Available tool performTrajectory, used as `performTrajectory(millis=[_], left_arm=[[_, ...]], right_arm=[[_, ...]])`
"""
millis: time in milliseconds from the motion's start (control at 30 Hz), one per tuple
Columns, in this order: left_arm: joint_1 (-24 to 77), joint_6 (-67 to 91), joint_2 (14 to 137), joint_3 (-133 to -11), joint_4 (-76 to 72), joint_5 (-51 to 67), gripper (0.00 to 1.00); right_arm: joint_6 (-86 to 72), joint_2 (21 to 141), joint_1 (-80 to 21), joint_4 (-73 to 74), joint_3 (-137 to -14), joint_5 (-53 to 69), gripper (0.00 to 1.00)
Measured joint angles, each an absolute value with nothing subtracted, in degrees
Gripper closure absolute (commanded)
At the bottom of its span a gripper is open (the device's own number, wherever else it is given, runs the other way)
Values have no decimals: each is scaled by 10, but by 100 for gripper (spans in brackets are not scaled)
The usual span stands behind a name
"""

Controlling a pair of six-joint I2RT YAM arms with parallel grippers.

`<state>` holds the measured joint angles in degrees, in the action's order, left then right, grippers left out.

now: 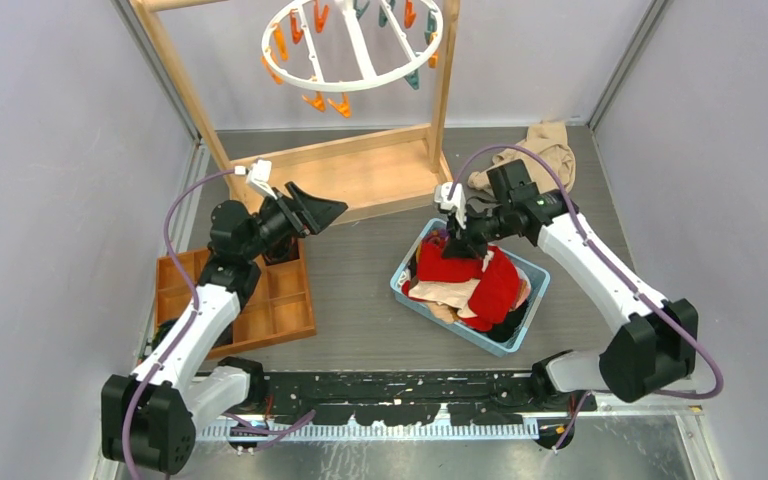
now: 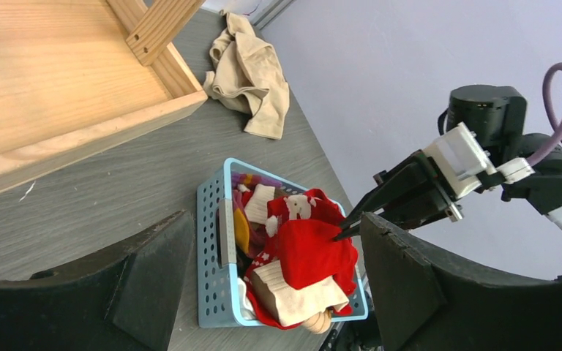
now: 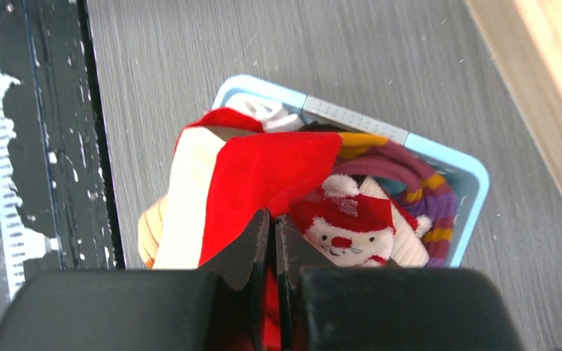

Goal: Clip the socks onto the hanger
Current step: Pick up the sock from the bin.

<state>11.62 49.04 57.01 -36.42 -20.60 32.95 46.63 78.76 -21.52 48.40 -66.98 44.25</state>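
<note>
- Over the blue basket (image 3: 478, 183), right gripper (image 3: 268, 216) jaws are pinched nearly closed on a red sock (image 3: 263, 168) atop the other socks (image 1: 457, 293).
- Left gripper (image 1: 325, 210) gapes wide, empty, beside the wooden frame (image 1: 360, 175); hanger (image 1: 352, 87) hangs above.

Pale lilac walls (image 1: 50, 150) enclose a grey wood-grain tabletop (image 1: 360, 295) bearing a wooden frame (image 1: 360, 175).

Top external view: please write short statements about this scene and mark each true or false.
1. The right tool is closed on a red fabric sock in the light blue plastic basket. True.
2. The left tool holds a sock. False: it is open and empty.
3. A sock hangs on the white round plastic hanger. False: no sock shows there.
4. The crumpled beige cloth lies outside the basket. True.
</note>
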Motion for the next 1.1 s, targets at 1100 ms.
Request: performTrajectory(millis=[1100], left_arm=[[166, 726, 666, -441, -406, 323, 28]], right_arm=[[-283, 782, -212, 8, -772, 321, 99]])
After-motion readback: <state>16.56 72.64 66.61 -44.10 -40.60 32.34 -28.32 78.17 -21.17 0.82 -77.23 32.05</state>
